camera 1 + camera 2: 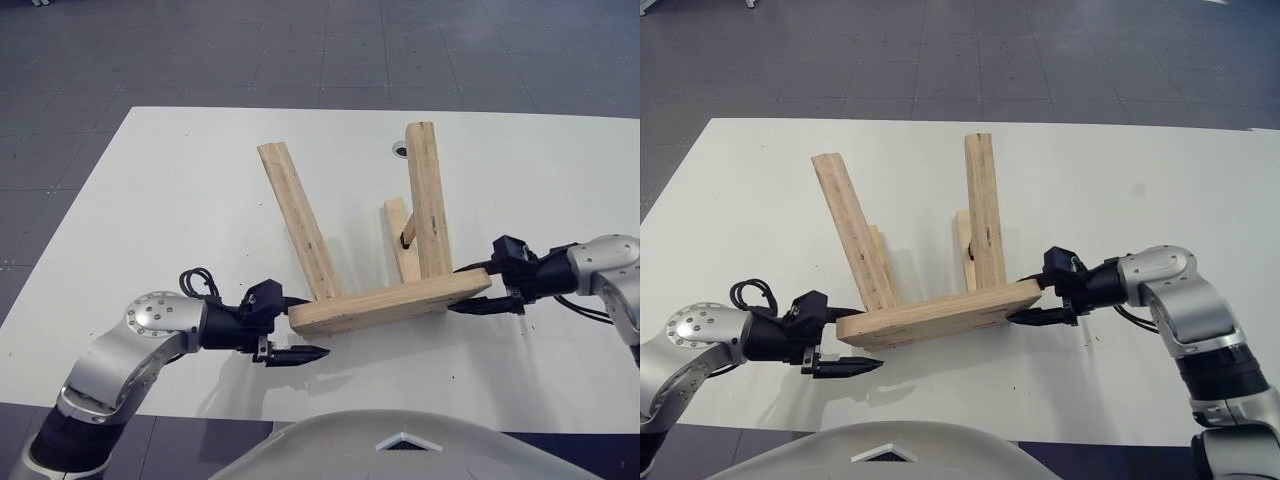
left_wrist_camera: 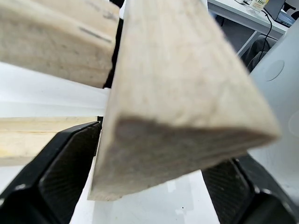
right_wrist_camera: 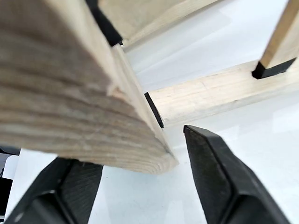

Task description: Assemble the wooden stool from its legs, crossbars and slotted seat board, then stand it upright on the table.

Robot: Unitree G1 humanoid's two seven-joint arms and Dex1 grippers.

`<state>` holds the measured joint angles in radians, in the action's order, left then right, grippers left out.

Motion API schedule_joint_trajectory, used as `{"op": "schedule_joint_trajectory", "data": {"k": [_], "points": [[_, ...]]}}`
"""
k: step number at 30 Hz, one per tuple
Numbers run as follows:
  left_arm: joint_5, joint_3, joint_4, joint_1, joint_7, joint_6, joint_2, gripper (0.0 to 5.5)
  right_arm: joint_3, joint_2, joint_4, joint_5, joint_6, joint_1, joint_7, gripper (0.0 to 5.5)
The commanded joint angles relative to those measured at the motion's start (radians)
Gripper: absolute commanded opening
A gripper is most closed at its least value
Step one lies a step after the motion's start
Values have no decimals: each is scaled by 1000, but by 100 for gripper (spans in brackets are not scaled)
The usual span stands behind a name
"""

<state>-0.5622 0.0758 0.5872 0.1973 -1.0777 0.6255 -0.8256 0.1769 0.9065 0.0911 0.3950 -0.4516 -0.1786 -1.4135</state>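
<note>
The left gripper (image 1: 310,328) and right gripper (image 1: 468,298) are straddling opposite ends of the seat board (image 1: 390,298), fingers parted, each far finger hiding behind the wood. The board is sitting tipped on edge over the white table (image 1: 180,220) near its front, its legs (image 1: 300,220) pointing away, one partly hiding behind another. Grey floor tiles (image 1: 200,50) are stretching beyond.

floor (image 1: 300,50): dark grey tiles, out past my reach | furniture: white table (image 1: 150,200) before me, round cable hole (image 1: 401,149) near its far edge | light: even, shadows soft on the tabletop
</note>
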Motion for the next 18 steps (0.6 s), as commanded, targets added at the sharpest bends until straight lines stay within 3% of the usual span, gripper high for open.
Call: {"op": "schedule_joint_trajectory", "data": {"k": [1,7,9,13,18], "points": [[2,13,-23,-50,60,15,40,355,-4,17,-2,-11,9,-19,-14,197],[-43,-7,-43,-84,113,88,59,239,-29,19,104,83,-102,-30,-26,164],[-144,-62,-40,-116,92,161,41,211,-59,28,187,181,-221,-37,-30,163],[-411,-194,-92,-264,19,356,-46,193,-138,19,299,420,-510,-108,19,155],[-651,-281,-208,-431,15,540,-94,182,-232,19,349,697,-838,-204,127,152]]}}
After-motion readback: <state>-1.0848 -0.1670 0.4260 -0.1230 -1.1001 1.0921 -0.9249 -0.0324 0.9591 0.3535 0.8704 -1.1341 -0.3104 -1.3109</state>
